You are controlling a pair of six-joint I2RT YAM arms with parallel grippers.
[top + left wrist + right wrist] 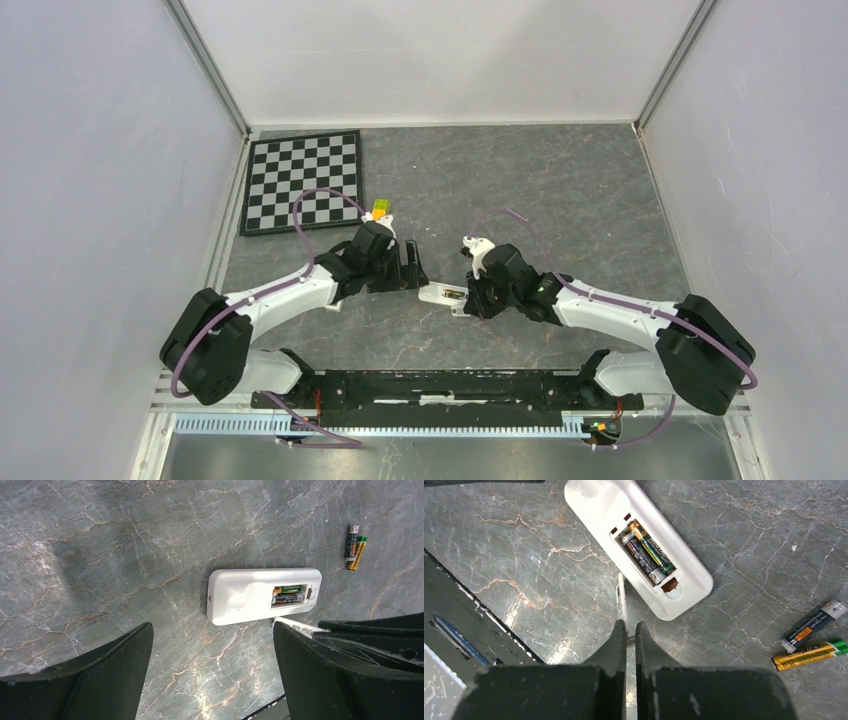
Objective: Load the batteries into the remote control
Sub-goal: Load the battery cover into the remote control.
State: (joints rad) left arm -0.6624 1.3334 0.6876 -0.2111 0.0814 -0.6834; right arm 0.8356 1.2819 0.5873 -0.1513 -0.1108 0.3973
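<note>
1. The grey desk (100, 555) is carrying the white remote (240, 600) back-up, its long axis running left-right.
2. Two batteries (646, 555) are sitting lengthwise in its open bay; two spares (811, 640) are lying nearby.
3. The left fingers (110, 680) are hanging apart; the right fingers (611, 655) are pinching a thin white cover (622, 597).
4. The batteries are looking light, stiff and roll-prone: pinch mid-body.

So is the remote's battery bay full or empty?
Full: two batteries lie in it side by side, exposed in the remote.
</note>
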